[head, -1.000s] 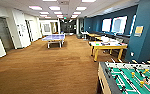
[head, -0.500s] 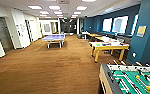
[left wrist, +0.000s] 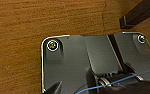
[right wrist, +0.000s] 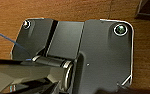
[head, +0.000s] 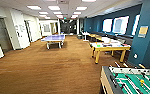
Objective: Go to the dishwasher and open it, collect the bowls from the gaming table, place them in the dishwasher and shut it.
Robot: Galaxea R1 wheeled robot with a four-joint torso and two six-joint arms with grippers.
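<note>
Head view: long open room with brown wood-look carpet floor (head: 48,67), ceiling light panels (head: 56,7) in rows, white walls on the left, teal wall (head: 148,37) on the right with bright windows (head: 119,25).

The gaming table (head: 108,47) is a yellow-legged desk with a white top, standing right of centre, near the teal wall and well ahead of the robot. Its top carries small colourful items and a white object; too blurred to tell whether any are bowls. More desks sit behind it along the window side.

The foosball table (head: 131,80) fills the lower right corner, closest to the camera: green field, rods with players, dark rim with a pale side panel. It stands apart from the gaming table, with bare floor between.

A blue ping-pong table (head: 53,38) stands left of centre, further back. A grey door (head: 1,35) is set in the left wall. A dark corridor opening shows at the far end.

Left wrist view: dark robot plate over the brown floor, a blue cable (left wrist: 121,80) crossing it, and a dark leg or bar (left wrist: 138,13) at the edge. Cannot tell if the left fingers are apart or together.

Right wrist view: dark plate and jointed bar above the same floor. Cannot tell the right fingers' state either.
</note>
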